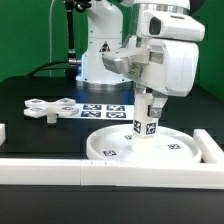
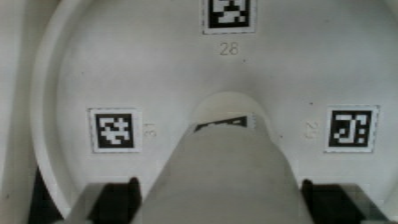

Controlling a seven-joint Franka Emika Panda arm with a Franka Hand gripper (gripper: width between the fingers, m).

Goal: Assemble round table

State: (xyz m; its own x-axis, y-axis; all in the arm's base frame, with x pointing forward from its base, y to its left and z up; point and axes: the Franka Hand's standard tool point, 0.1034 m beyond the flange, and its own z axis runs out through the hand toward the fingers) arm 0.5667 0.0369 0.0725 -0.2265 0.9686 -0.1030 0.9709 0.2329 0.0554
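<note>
The large rimmed round disc lies flat on the black table by the front rail. My gripper is closing on the short cylindrical leg, which stands upright over the disc's middle, its lower end on the disc. In the wrist view the leg runs between my two dark fingertips toward the disc's face, which carries three square tags. The flat cross-shaped lobed base lies apart at the exterior view's left.
The marker board lies behind the disc. Long white border rails run along the front and at the exterior view's right. A small white block sits at the left edge. The arm's base stands behind.
</note>
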